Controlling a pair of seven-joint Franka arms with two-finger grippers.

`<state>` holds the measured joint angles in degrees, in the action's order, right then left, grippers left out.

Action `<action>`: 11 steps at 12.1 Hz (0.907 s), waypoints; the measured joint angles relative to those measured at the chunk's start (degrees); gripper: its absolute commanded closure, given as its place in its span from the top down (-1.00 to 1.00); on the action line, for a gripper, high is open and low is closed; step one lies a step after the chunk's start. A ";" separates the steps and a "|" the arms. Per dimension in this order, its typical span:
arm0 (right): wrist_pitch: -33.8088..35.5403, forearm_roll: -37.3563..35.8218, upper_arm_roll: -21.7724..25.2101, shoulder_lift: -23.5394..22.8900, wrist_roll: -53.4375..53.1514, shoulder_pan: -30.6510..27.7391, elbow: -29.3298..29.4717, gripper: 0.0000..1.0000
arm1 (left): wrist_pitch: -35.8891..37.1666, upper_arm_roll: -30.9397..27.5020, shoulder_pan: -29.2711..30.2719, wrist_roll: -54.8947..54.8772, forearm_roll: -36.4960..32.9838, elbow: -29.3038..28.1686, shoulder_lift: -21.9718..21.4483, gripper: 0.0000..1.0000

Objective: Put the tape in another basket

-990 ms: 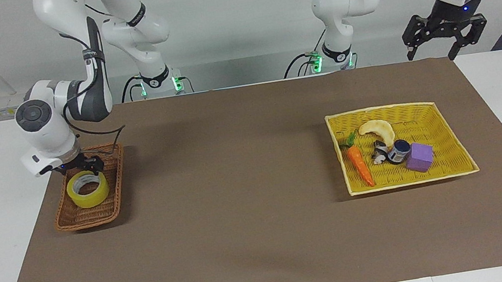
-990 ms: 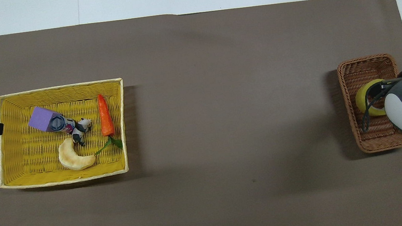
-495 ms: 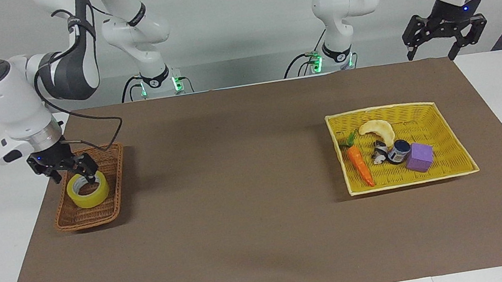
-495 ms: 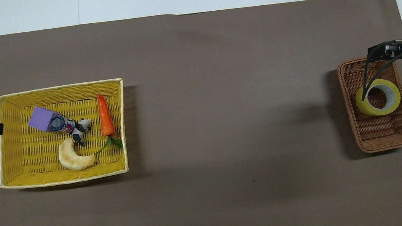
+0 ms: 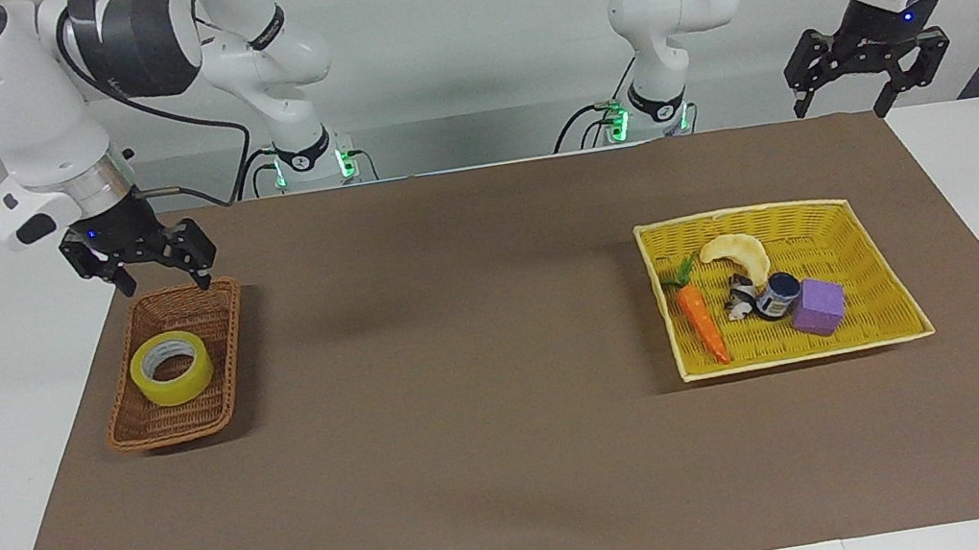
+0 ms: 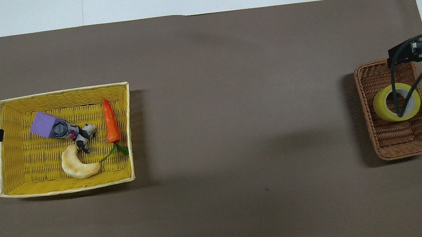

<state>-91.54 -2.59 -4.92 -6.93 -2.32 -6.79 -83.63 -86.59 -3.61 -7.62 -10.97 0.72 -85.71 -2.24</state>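
Locating tape: tape [image 5: 171, 368] flat on its side in basket [image 5: 203, 308], hole up, white core showing; also tape [image 6: 396, 102] mid basket [image 6: 363, 75] in overhead view
Tape long axis: none to speak of, round roll, core axis vertical; basket long axis runs near-to-far from robots
Basket spot: right arm's end of table, on brown mat [image 5: 464, 366]
Right gripper: right gripper [image 5: 155, 270] up in air over the basket's rim away from the robots, fingers spread apart, holding nothing
Key relation: tape sits down and toward the robots relative to right gripper; not touching, clear gap between fingertips and roll
Nearer arm: right, by far; left well apart at the table's left-arm end
Task state, judged: tape already in the brown basket, so move looks done; gripper free of the roll
Next, judged: nothing left but clearing the arm off; any regrasp would need going straight down with one finger in the core
Yellow basket: yellow basket [image 5: 868, 209] toward left arm's end, holds carrot [image 5: 704, 323], purple block [image 5: 819, 306], bread piece [image 5: 738, 254], small jar [image 5: 780, 294]
Left gripper: left gripper [image 5: 868, 68] raised at mat's left-arm end, fingers spread apart, empty, waiting
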 measured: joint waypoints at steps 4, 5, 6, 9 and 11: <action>1.31 0.77 -0.12 0.24 -0.16 0.00 1.62 1.00 | 0.00 0.00 0.00 0.00 0.00 0.00 0.00 1.00; 0.70 1.06 -0.13 0.69 -0.40 0.00 0.64 1.00 | 0.00 0.00 0.00 0.00 0.00 0.00 0.00 1.00; -1.19 1.17 -0.18 1.59 -1.15 0.00 -1.31 1.00 | 0.00 0.00 0.00 0.00 0.00 0.00 0.00 1.00; -4.36 1.24 -0.43 4.11 -3.00 0.00 -5.63 1.00 | 0.00 0.00 0.00 0.00 0.00 0.00 0.00 1.00; -4.36 1.35 -0.47 4.32 -3.00 0.00 -5.65 1.00 | 0.00 0.00 0.00 0.00 0.00 0.00 0.00 1.00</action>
<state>-95.90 -1.25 -5.38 -2.61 -5.32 -6.78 -89.28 -86.59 -3.61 -7.62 -10.97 0.73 -85.71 -2.24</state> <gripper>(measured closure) 0.000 0.000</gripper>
